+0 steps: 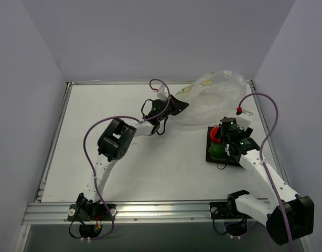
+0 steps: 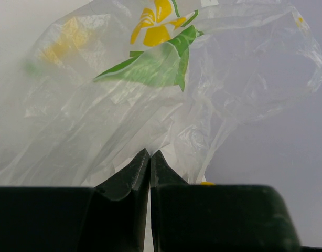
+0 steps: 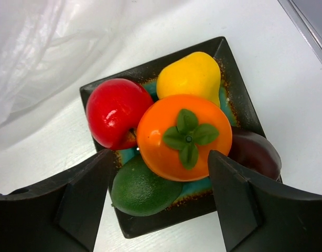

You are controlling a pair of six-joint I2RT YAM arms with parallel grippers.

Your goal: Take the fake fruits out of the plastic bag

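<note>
The right gripper (image 3: pixel 161 160) gaped around the stacked orange fruit (image 3: pixel 184 134); the left gripper (image 2: pixel 150 156) clamped the plastic bag (image 2: pixel 229 89). A careless brush might topple that fruit.

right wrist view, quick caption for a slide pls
Open right gripper straddling the orange fruit atop fake fruits piled in the dark tray, plastic bag behind.

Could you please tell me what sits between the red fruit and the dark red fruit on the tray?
The orange fruit lies between the red fruit and the dark red fruit, shown in the right wrist view.
</note>
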